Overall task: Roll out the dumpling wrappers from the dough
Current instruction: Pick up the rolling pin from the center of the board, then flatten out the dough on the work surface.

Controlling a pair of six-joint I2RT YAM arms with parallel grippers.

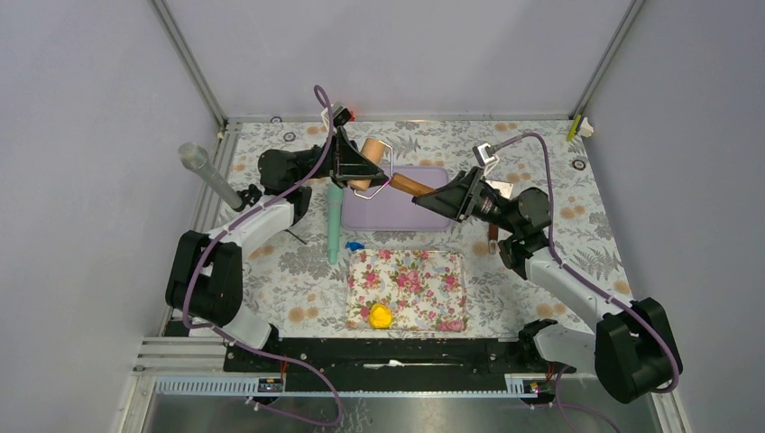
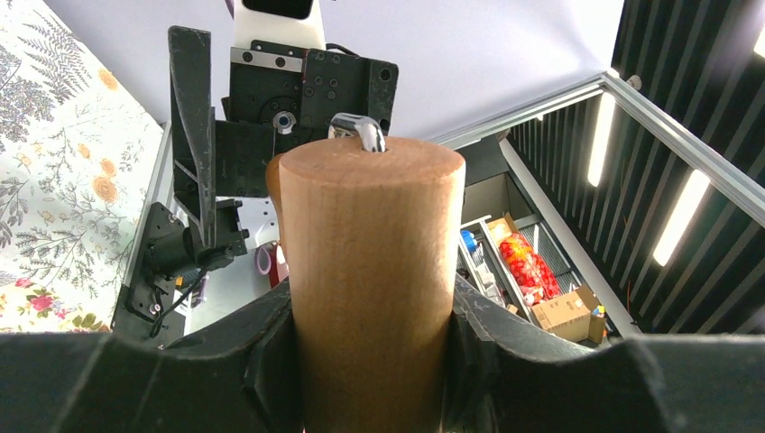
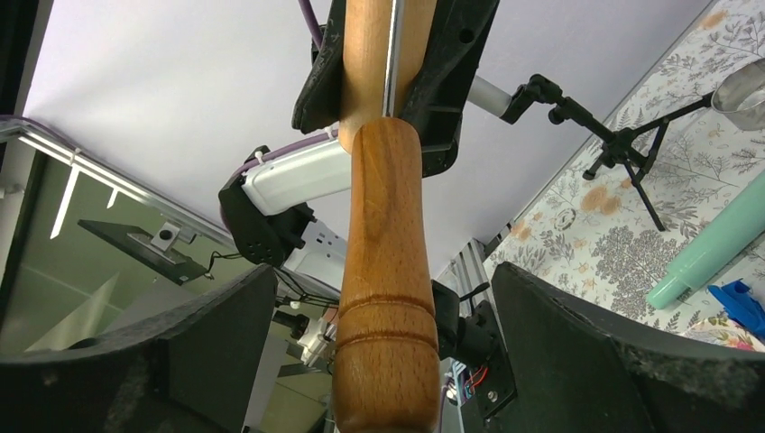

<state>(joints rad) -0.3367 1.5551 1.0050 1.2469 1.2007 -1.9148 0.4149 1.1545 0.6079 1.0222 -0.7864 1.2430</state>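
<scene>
Pinching wooden rolling pin [image 1: 367,166] with left gripper [image 1: 357,171], straddling its handle [image 3: 386,298] with right gripper [image 1: 431,194] spread wide.

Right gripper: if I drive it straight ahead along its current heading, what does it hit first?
Probably the rolling pin: its handle lies between the open fingers of the right gripper, pointing at the palm. Beyond it on the same line is the left gripper, clamped on the roller. Depth is unclear.

Table [image 1: 586,244]: 1 tray [image 1: 379,212], 1 mat [image 1: 406,275], perhaps roller [image 1: 334,230]
</scene>
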